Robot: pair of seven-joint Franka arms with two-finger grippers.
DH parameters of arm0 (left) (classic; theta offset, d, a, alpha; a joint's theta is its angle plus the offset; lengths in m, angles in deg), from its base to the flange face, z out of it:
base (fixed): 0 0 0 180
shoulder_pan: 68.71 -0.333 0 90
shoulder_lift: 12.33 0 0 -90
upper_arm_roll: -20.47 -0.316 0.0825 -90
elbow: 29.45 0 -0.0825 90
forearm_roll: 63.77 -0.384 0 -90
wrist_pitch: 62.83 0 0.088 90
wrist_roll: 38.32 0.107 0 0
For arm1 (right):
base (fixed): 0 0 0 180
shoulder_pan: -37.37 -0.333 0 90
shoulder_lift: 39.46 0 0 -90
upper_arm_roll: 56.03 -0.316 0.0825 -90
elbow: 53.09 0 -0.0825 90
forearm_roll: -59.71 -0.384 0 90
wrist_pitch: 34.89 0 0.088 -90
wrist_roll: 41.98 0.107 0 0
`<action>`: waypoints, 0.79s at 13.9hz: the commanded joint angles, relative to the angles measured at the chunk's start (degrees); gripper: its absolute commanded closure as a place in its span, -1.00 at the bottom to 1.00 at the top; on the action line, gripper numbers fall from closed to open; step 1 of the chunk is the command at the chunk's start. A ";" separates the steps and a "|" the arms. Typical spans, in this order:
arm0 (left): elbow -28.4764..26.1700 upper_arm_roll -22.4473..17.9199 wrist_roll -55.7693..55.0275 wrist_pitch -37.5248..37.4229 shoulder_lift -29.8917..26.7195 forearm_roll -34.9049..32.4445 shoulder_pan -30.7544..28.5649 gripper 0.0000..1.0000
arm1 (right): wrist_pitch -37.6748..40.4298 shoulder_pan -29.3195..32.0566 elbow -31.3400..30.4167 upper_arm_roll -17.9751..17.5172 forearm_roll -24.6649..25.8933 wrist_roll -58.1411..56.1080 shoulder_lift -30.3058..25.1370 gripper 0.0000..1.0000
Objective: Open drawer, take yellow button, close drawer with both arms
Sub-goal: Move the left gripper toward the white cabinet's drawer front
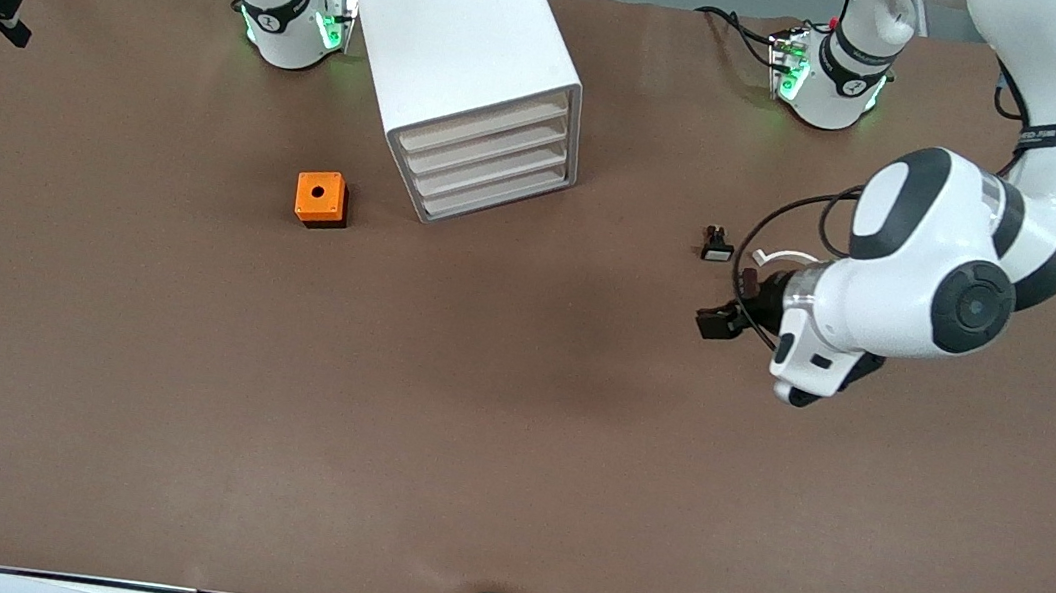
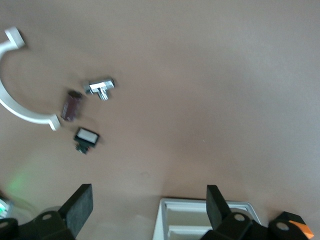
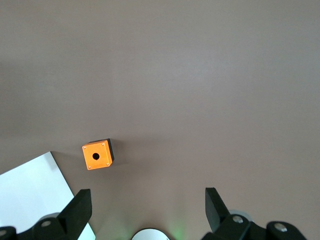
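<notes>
Cabinet (image 1: 475, 68), white, w/ four drawers (image 1: 489, 163), stands on the brown surface (image 1: 511, 436) near the edge where the arm bases are, between the two bases and closer to the right arm's. It sits at an angle, and all four drawer fronts are flush, i.e. shut. Button: can't be made out for certain in any view, so can't say where it lies. Orange box (image 1: 321, 199) w/ round hole on top sits just beside the cabinet's lower front corner, toward the right arm's end and slightly nearer the front camera. Small black part w/ white face (image 1: 717, 244) lies toward the left arm's end, well apart from the cabinet. Left hand (image 1: 722, 318) hangs over bare surface just beside that part, fingers spread wide, nothing between them. Left wrist view also shows a white curved clip (image 2: 20, 107), a chrome fitting (image 2: 100, 88) and a dark stubby cylinder (image 2: 71, 105), all close to the black part. Right hand (image 3: 147, 210) is up over the surface, looking down on the orange box and a corner of the cabinet top. Its fingers are likewise wide apart and it holds nothing.
</notes>
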 commanded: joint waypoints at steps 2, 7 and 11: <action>1.55 -0.33 -8.74 0.14 1.76 0.81 4.80 -1.00 | 0.11 -0.27 -0.83 -0.02 0.03 0.93 -1.16 -1.00; 2.94 -0.24 -19.55 0.31 5.27 3.69 8.06 -1.00 | 0.11 -0.27 -0.83 -0.02 0.03 0.93 -1.16 -1.00; 7.25 -0.24 -28.26 0.31 9.75 9.51 8.85 -1.00 | 0.37 -0.27 -0.74 -0.02 0.03 0.93 -1.16 -1.00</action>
